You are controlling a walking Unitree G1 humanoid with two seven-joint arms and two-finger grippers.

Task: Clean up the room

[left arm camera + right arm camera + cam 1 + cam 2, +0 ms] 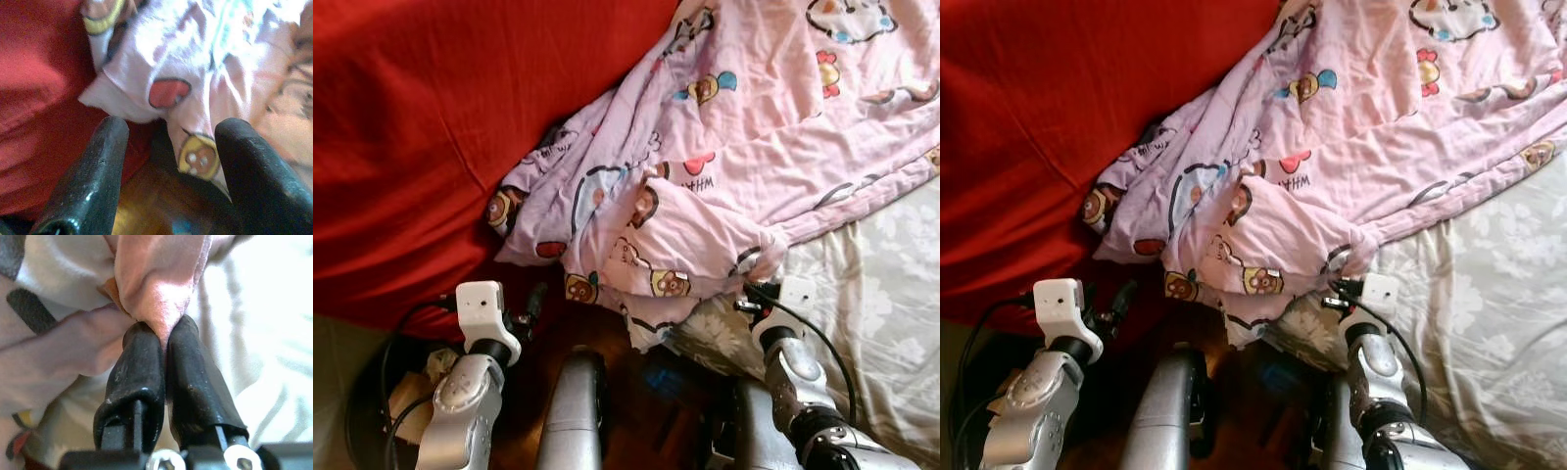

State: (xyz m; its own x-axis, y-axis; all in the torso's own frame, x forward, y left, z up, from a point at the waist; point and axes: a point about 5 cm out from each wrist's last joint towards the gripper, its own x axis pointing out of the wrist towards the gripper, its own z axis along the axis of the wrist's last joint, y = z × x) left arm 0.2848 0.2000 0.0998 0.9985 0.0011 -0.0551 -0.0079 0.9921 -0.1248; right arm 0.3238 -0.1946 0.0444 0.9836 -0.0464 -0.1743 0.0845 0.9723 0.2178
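Right hand [164,340] pinches the pink blanket [754,147] on the floral bedsheet [881,294]; left hand [168,147] spread.

red blanket [431,127], floral sheet [891,323]

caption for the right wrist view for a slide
Right hand shut on a fold of the pink cartoon-print sheet.

Soft, creased pink cloth sheet [744,166], matt red blanket [431,127], and glossy black rubbery fingers [139,377].
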